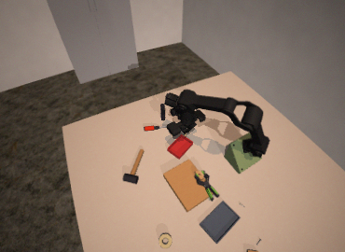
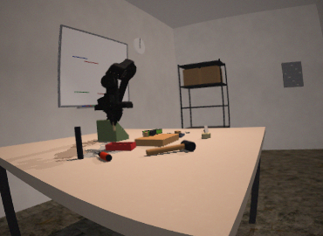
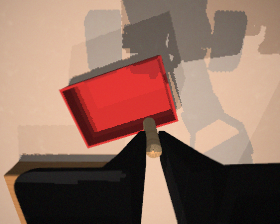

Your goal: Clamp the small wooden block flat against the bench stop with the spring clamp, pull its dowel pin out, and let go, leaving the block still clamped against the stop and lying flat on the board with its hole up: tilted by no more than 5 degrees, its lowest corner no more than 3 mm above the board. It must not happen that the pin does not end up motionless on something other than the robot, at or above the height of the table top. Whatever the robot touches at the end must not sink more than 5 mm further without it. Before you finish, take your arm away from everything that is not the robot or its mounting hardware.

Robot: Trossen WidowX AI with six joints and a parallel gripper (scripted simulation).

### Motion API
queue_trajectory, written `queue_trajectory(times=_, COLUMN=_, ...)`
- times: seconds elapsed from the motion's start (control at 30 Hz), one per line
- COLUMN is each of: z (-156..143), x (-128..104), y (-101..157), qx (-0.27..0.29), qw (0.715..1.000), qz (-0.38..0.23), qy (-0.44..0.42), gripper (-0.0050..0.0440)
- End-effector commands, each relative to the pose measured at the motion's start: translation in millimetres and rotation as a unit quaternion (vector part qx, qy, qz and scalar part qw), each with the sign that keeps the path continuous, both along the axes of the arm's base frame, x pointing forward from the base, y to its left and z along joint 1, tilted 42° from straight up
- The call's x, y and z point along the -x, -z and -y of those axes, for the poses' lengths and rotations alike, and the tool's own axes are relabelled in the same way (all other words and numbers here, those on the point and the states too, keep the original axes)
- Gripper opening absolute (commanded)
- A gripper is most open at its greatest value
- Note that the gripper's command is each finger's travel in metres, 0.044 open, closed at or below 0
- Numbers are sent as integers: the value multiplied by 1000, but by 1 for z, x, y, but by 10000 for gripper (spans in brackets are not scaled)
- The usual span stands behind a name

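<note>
My gripper (image 2: 114, 122) (image 3: 151, 137) is shut on the dowel pin (image 2: 114, 128) (image 3: 151, 140), a short tan rod sticking out past the fingertips. In the wrist view the pin overlaps the near rim of the red tray, with the gripper above the table; the top view hides the fingertips behind the arm. The wooden board (image 1: 183, 185) (image 2: 158, 140) (image 3: 12, 186) lies away from the gripper. On it, the small wooden block (image 1: 200, 174) sits at the jaws of the green and black spring clamp (image 1: 206, 184) (image 2: 154, 132). The stop, the block's hole and its exact tilt are too small to tell.
The red tray (image 1: 180, 147) (image 2: 120, 146) (image 3: 121, 97) lies below the gripper, beside the board. A green wedge (image 1: 239, 157) (image 2: 106, 132) stands near the arm. A screwdriver (image 1: 149, 128), a black upright piece (image 2: 79, 142), a mallet (image 1: 137, 163), a blue-grey tray (image 1: 219, 221) and a tape roll (image 1: 159, 240) lie around.
</note>
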State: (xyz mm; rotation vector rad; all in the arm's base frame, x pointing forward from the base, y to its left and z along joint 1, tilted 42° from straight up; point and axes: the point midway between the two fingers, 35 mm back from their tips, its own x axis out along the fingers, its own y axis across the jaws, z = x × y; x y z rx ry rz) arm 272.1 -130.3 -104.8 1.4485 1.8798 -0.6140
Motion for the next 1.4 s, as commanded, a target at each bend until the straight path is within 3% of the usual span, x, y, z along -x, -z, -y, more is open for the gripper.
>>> queue_trajectory(times=0.0, z=-6, x=3, y=6, qx=-5, qw=1000, qz=-5, qy=3, gripper=0)
queue_trajectory(times=1.37, z=-41, x=14, y=43, qx=-6, qw=1000, qz=-5, qy=3, gripper=0)
